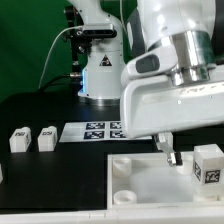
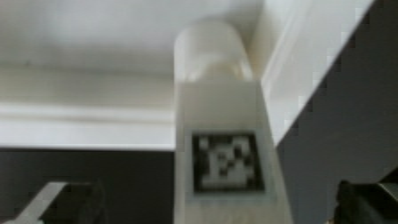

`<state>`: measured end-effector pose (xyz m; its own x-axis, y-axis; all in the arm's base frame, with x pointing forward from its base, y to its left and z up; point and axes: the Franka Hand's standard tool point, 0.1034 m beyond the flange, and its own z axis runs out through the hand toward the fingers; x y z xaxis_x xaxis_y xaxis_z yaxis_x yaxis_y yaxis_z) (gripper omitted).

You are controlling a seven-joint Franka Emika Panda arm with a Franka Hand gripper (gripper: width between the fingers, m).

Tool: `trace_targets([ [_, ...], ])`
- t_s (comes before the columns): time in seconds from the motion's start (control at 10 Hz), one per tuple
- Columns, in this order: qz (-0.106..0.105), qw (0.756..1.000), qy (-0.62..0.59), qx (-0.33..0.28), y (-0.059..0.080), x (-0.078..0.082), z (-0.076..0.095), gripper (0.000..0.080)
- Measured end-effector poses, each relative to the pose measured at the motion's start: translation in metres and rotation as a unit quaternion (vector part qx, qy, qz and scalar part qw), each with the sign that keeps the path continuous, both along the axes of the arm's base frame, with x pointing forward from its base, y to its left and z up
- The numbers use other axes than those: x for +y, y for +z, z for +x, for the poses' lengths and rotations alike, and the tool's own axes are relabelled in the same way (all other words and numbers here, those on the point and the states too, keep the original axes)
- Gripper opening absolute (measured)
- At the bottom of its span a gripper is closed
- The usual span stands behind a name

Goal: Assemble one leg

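Observation:
A leg (image 1: 208, 165), a small white block with a black-and-white tag, stands at the exterior view's right on the large white square piece (image 1: 140, 185) with round corner sockets. My gripper (image 1: 167, 150) hangs over that leg, low over the square piece. In the wrist view the leg (image 2: 226, 120) runs lengthwise between my two dark fingertips (image 2: 63, 200), which stand wide apart and clear of it. The gripper (image 2: 217, 208) is open and holds nothing. The square piece (image 2: 80, 100) lies under the leg.
Two more legs (image 1: 18, 140) (image 1: 46, 138) stand on the black table at the exterior view's left. The marker board (image 1: 100, 130) lies behind the square piece. A white robot base (image 1: 98, 70) stands at the back.

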<state>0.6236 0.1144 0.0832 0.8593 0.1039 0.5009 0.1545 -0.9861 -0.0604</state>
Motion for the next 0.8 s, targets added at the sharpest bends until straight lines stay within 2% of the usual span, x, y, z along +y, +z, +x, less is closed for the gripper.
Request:
trace_targets([
  [0.1, 0.0, 1.0, 0.001, 0.012, -0.001, 0.0, 0.001, 0.0649],
  [0.2, -0.002, 0.997, 0.008, 0.076, -0.006, 0.002, -0.001, 0.0649],
  [0.4, -0.005, 0.989, 0.013, 0.147, -0.003, 0.001, 0.004, 0.0649],
  [0.5, -0.007, 0.976, 0.019, 0.216, -0.003, 0.001, -0.003, 0.0649],
  [0.7, -0.007, 0.957, 0.027, 0.287, 0.003, 0.0, 0.009, 0.0649],
  [0.8, -0.007, 0.946, 0.031, 0.323, 0.003, -0.001, 0.008, 0.0649],
])
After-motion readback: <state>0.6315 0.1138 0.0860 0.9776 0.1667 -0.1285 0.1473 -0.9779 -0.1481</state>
